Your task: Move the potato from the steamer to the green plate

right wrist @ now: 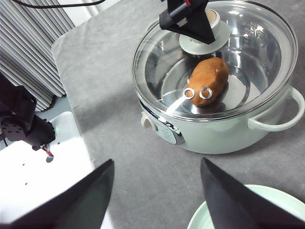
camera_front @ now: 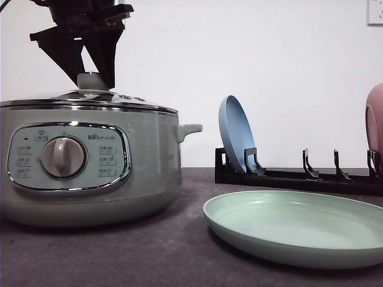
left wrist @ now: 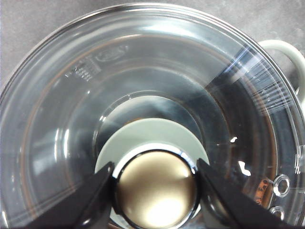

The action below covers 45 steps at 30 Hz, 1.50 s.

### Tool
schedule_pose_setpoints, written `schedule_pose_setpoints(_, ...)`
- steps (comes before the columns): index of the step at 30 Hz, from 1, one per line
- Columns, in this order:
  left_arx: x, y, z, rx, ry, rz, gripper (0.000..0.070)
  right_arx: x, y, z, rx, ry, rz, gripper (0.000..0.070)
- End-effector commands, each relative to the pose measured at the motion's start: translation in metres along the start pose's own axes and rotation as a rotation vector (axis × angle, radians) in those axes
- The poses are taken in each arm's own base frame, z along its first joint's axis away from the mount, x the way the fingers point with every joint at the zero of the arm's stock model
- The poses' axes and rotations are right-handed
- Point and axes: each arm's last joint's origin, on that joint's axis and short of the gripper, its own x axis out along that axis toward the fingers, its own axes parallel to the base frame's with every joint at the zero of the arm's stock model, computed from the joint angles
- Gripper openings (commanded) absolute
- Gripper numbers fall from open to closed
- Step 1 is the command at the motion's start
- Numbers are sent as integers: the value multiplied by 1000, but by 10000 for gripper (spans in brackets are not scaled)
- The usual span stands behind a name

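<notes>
Potato [right wrist: 208, 79], a smooth orange-brown oval lump, is seen lying inside the steamer [camera_front: 90, 161] on its shiny metal floor, under the closed glass lid [right wrist: 238, 57]. Bare metal is visible around it on all sides, so it sits apart from the pot wall.

The steamer is a large round pale sage-green pot with a chrome rim, a front panel with one dial and small buttons, and a small loop handle [camera_front: 189, 130] on its side. Its domed lid is clear glass with two small ringed vent holes and a round knob [left wrist: 156, 189] with a polished golden top on a pale green base.

The left gripper [left wrist: 156, 191] is placed over the lid, its two black fingers set on either side of the knob and touching or nearly touching its chrome edge; whether it is actually pinched cannot be told.

The right gripper [right wrist: 157, 195] is held in the air above the grey table [camera_front: 149, 257], its black fingers spread wide apart with nothing between them.

The green plate [camera_front: 299, 224], wide, shallow, matte mint with a raised rim, rests flat on the table just beside the steamer, with a strip of bare mat between them. Its surface is unoccupied.

Behind it a black slotted rack [camera_front: 299, 176] is seen, holding a blue plate [camera_front: 236, 134] upright and a pink plate [camera_front: 375, 125] at the far edge.
</notes>
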Motion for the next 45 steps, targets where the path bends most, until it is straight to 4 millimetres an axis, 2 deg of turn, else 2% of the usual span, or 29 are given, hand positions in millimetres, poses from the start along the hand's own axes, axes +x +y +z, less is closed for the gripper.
schedule_pose_setpoints(1, 4, 1, 2, -19, 24, 3, 37, 0, 1, 5, -26, -11, 0, 358)
schedule_pose_setpoints(2, 4, 1, 2, -19, 27, 3, 11, 0, 1, 5, -26, -11, -1, 358)
schedule_pose_setpoints(8, 4, 1, 0, -20, 45, 2, 9, 0, 1, 5, -26, -11, -1, 358)
schedule_pose_setpoints(13, -9, 1, 0, -18, 0, 5, 9, 0, 1, 5, -26, -12, -1, 358)
schedule_pose_setpoints(16, -25, 1, 2, -20, -58, 10, 9, 0, 1, 5, -26, -12, -1, 358)
schedule_pose_setpoints(24, -82, 4, -2, -30, -216, 65, 9, 0, 1, 5, -24, -12, -1, 358)
schedule_pose_setpoints(32, -135, 19, -27, -93, -313, 194, 9, 0, 0, 5, -6, -10, -32, 358)
schedule_pose_setpoints(39, -163, 39, -54, -188, -328, 291, 9, 2, -1, 5, 34, -11, -54, 359)
schedule_pose_setpoints(45, -174, 56, -69, -267, -311, 344, 9, 11, -6, 7, 70, -2, -73, 359)
